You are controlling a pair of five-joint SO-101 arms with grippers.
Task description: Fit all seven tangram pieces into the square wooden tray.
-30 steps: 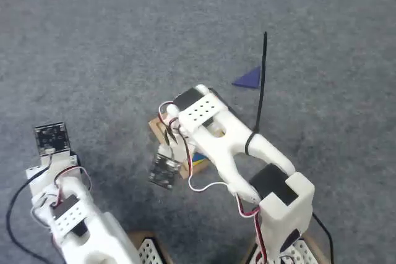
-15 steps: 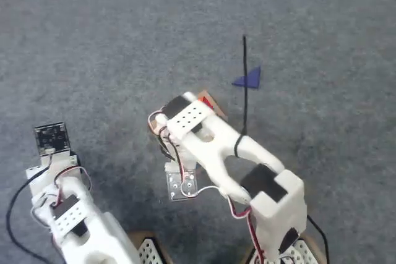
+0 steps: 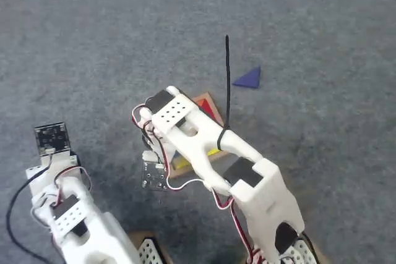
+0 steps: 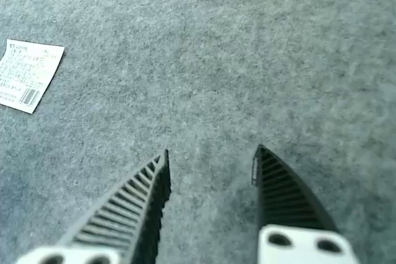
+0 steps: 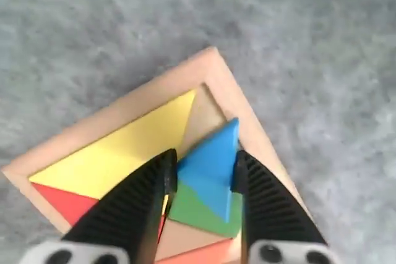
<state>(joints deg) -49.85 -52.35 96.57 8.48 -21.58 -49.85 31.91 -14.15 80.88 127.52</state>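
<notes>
The square wooden tray (image 5: 127,104) lies on the grey mat with yellow (image 5: 124,149), red (image 5: 65,203), green (image 5: 195,211) and orange pieces in it. My right gripper (image 5: 204,164) is opening around a blue triangle (image 5: 216,143) at the tray's open corner. In the high view the right arm (image 3: 198,137) covers most of the tray (image 3: 199,99). A dark blue triangle (image 3: 249,78) lies alone on the mat beyond the tray. My left gripper (image 4: 211,151) is open over bare mat.
The left arm (image 3: 68,208) stands at the near left of the table. A white paper label (image 4: 25,75) lies on the mat near the left gripper. A black cable (image 3: 227,78) rises over the tray.
The right arm has swung to the left over the tray, uncovering the tray's red corner. The left arm has not moved.
</notes>
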